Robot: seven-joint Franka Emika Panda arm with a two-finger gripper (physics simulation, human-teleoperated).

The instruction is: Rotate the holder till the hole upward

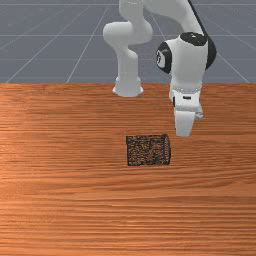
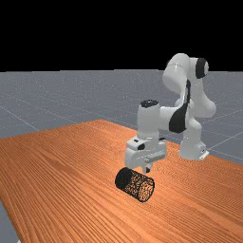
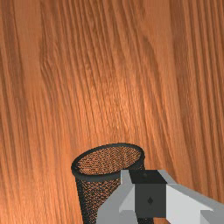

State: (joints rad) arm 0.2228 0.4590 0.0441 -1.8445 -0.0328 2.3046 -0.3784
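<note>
Gripper (image 2: 147, 169) pressed together, holding nothing, near one end of the black wire-mesh cylindrical holder (image 1: 148, 150); whether they touch, I cannot tell. The holder lies on its side on the orange-brown wooden surface (image 1: 75, 210), below the arm in the far view. Its round, dark-rimmed mouth shows in the wrist view.
</note>
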